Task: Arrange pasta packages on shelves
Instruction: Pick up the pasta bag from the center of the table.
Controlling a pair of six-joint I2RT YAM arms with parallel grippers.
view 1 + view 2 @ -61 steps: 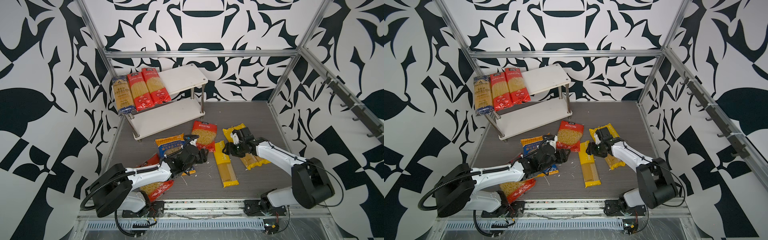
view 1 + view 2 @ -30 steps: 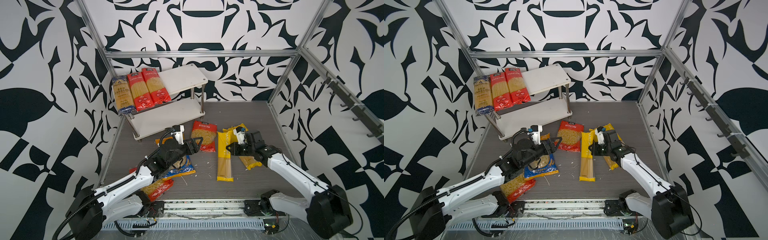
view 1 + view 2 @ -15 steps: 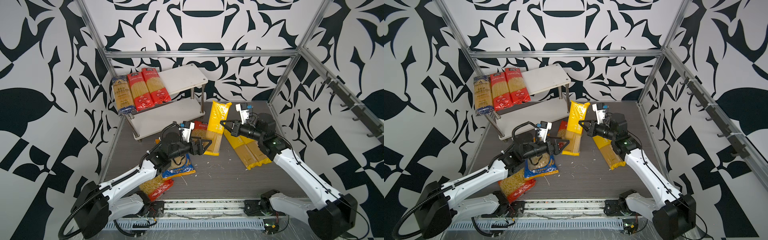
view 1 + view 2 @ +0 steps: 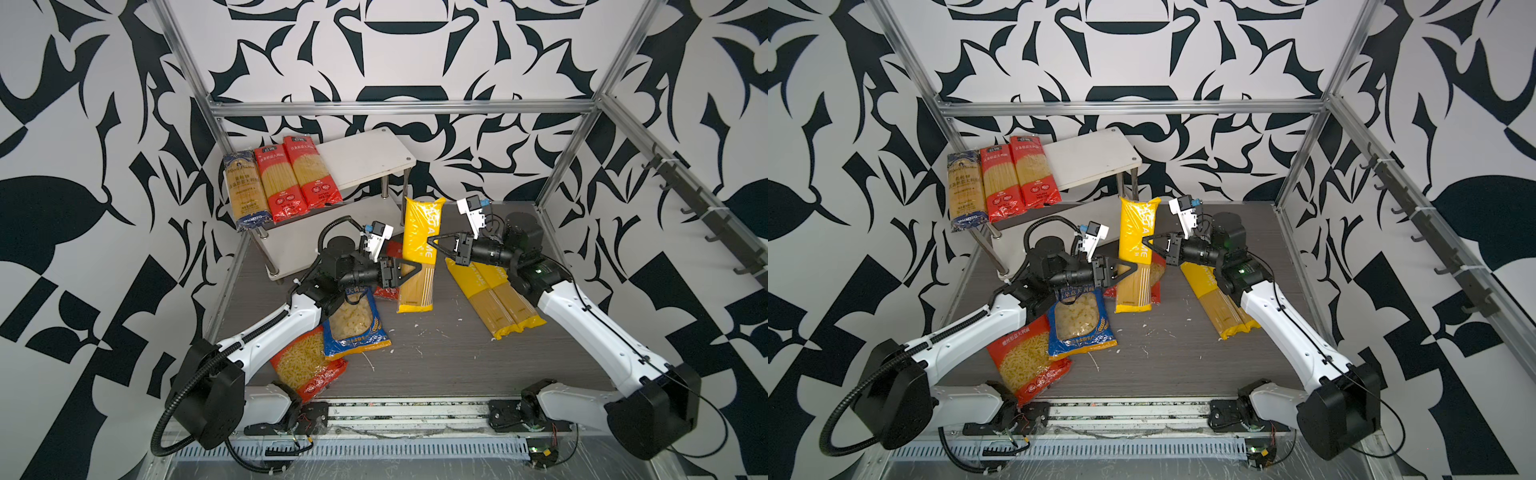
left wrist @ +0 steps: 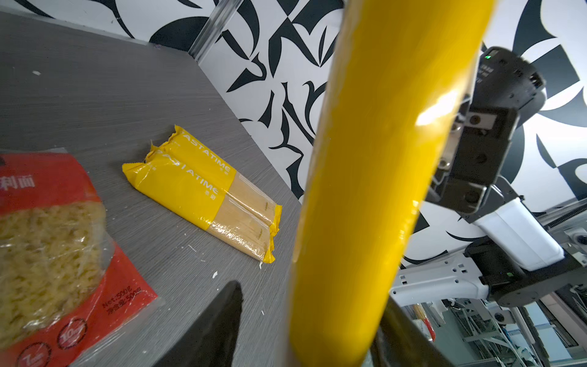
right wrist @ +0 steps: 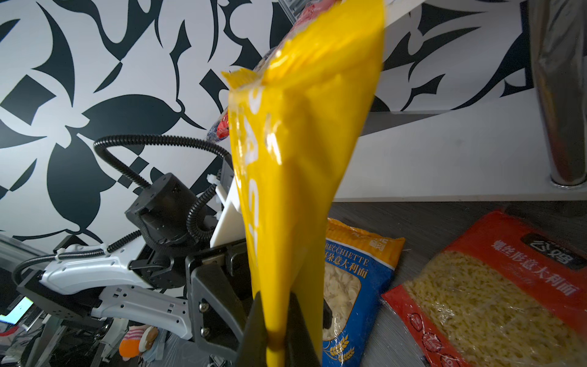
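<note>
Spaghetti: three packs (image 4: pixel 282 183) lie on the top shelf (image 4: pixel 368 158). A yellow pack (image 4: pixel 419 224) hangs upright mid-air, pinched by the right gripper (image 4: pixel 430 242), left gripper (image 4: pixel 417 269) spread around it. Two packs (image 4: pixel 492 293), three bags (image 4: pixel 356 326) wait on the table (image 4: pixel 449 357).

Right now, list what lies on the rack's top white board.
Three long plastic spaghetti packs side by side: blue pack, red pack, second red pack. Beside them the board is bare.
</note>
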